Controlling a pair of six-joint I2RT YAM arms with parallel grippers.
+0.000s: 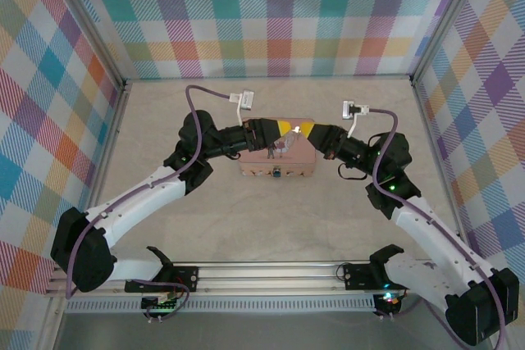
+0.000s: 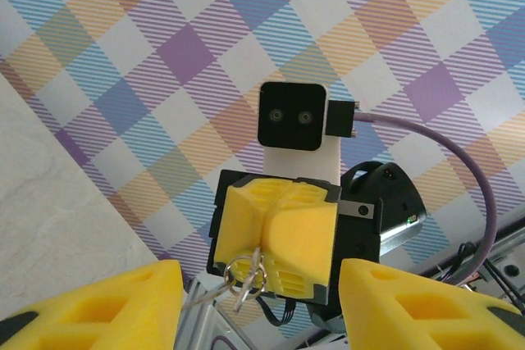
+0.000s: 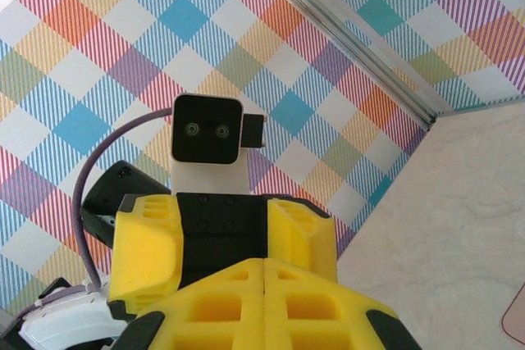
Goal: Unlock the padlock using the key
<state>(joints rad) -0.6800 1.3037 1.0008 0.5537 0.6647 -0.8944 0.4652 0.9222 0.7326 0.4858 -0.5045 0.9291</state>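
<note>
Plaid walls (image 2: 205,55); key (image 2: 212,291) in right gripper (image 2: 267,239)

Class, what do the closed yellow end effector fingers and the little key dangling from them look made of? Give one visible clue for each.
Fingers of the right end effector: probably matte plastic, moulded or printed; opaque even yellow, ribbed pockets, no gloss. Key: likely bare metal; thin, silvery, glinting.

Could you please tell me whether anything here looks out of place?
The key dangles askew from a ring pinched in the shut right gripper, not gripped firmly itself; nothing else stands out.
</note>
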